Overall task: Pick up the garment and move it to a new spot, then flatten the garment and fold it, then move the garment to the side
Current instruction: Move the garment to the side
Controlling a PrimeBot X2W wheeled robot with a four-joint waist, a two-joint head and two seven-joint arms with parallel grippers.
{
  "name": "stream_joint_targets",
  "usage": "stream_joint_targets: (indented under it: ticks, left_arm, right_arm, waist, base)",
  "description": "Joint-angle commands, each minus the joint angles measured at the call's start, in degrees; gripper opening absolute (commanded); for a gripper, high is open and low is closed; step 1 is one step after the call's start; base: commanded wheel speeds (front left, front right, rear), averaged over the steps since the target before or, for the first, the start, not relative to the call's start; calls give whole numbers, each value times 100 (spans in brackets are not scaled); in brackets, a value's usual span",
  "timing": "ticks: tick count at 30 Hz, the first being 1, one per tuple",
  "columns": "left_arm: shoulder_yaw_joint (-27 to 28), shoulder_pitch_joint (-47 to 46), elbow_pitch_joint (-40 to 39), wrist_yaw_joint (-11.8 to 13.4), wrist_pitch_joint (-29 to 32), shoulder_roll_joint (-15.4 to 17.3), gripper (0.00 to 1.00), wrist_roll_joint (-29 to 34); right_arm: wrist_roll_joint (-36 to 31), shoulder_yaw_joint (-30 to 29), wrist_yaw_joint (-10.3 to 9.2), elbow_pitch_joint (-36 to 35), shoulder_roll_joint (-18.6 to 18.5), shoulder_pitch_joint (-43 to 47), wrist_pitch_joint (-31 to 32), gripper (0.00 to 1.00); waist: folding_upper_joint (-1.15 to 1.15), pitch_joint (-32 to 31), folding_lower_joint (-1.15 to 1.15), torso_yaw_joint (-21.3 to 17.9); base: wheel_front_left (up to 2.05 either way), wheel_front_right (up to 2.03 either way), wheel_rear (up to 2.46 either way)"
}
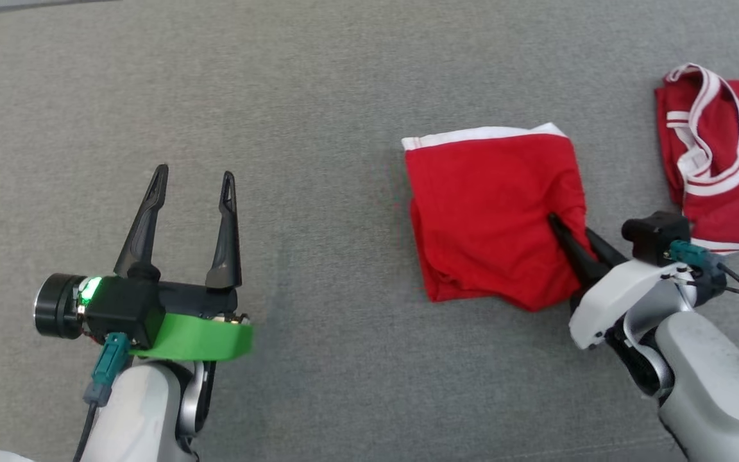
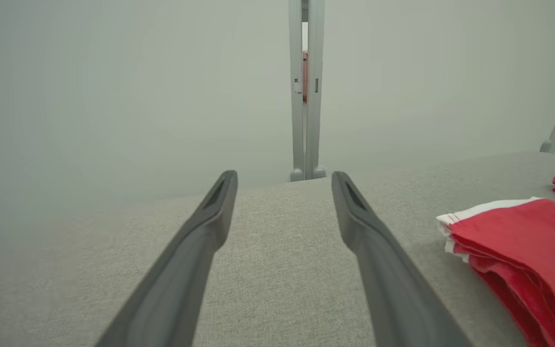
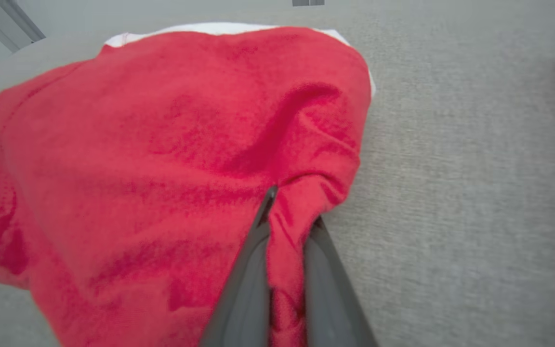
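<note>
The garment (image 1: 491, 212) lies right of centre on the grey surface (image 1: 318, 96), red w/ a white band along its far edge. It's a compact, roughly square stack, several layers thick; the left wrist view shows the layered edges (image 2: 523, 241). So pick-up, flattening and folding look done, though the near-left corner is a bit bunched and not perfectly crisp.

The right gripper (image 1: 568, 226) is at the garment's near-right edge, jaws pinched tight on a ridge of cloth. In the right wrist view a red fold is squeezed btwn the two fingers (image 3: 293, 207) and wrinkles run out from the pinch. Judgement: this is the grip for the last step, i.e. moving the garment to the side. The stack rests on the surface, not lifted, so that step is not yet done.

The left gripper (image 1: 195, 172) is over bare surface at near left, well apart from the garment, jaws spread wide, holding nothing.

A second red garment (image 1: 716, 173) w/ white striped trim lies loosely folded at far right, near the first but apart from it. That's prob. the side pile, so the move left is short.
</note>
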Motion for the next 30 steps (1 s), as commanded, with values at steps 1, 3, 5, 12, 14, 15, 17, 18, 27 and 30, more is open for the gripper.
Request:
stream_joint_targets:
  ticks: [1, 3, 5, 12, 14, 15, 17, 18, 27, 30]
  left_arm:
    - [-8, -142, -47, -34, -4, 50, 100, 77]
    - [-30, -226, -103, -34, 25, 75, 100, 93]
    - [-70, -286, -147, -35, 57, 82, 100, 120]
    - [-129, -564, -284, -88, 154, 180, 100, 153]
    - [-151, -639, -309, -115, 168, 194, 100, 176]
    - [-160, -665, -317, -121, 173, 201, 100, 188]
    - [-193, -756, -338, -141, 185, 226, 100, 205]
    - [-219, -806, -355, -153, 209, 232, 100, 217]
    - [-393, -1079, -327, -238, 220, 246, 100, 289]
    - [-409, -1111, -282, -243, 194, 243, 100, 257]
  right_arm:
    - [18, -36, -7, -96, -139, -53, 33, 0]
    - [-50, -19, -7, -256, -394, -248, 94, 0]
    - [-88, 12, -7, -404, -618, -391, 161, 0]
    - [-58, -246, -8, -1059, -1726, -908, 590, 0]
    - [7, -420, -8, -1079, -2027, -989, 708, 0]
    - [25, -464, -8, -1067, -2115, -1010, 735, 0]
    - [158, -642, -8, -865, -2342, -1057, 849, 0]
    - [202, -761, -8, -761, -2408, -1095, 893, 0]
    - [287, -1212, -8, 326, -2297, -1255, 509, 62]
    - [200, -1375, -8, 646, -2124, -1268, 263, 100]
  waist:
    - [0, 217, 0, -646]
    - [0, 355, 0, -779]
    - [0, 464, 0, -858]
    - [0, 890, 0, -1056]
    - [0, 982, 0, -1082]
    - [0, 1015, 0, -1087]
    - [0, 1110, 0, -1090]
    - [0, 1174, 0, -1080]
    - [0, 1480, 0, -950]
    - [0, 1466, 0, -931]
  base:
    - [0, 0, 0]
    - [0, 0, 0]
    - [0, 0, 0]
    - [0, 0, 0]
    - [0, 0, 0]
    - [0, 0, 0]
    - [0, 0, 0]
    - [0, 0, 0]
    - [0, 0, 0]
    - [0, 0, 0]
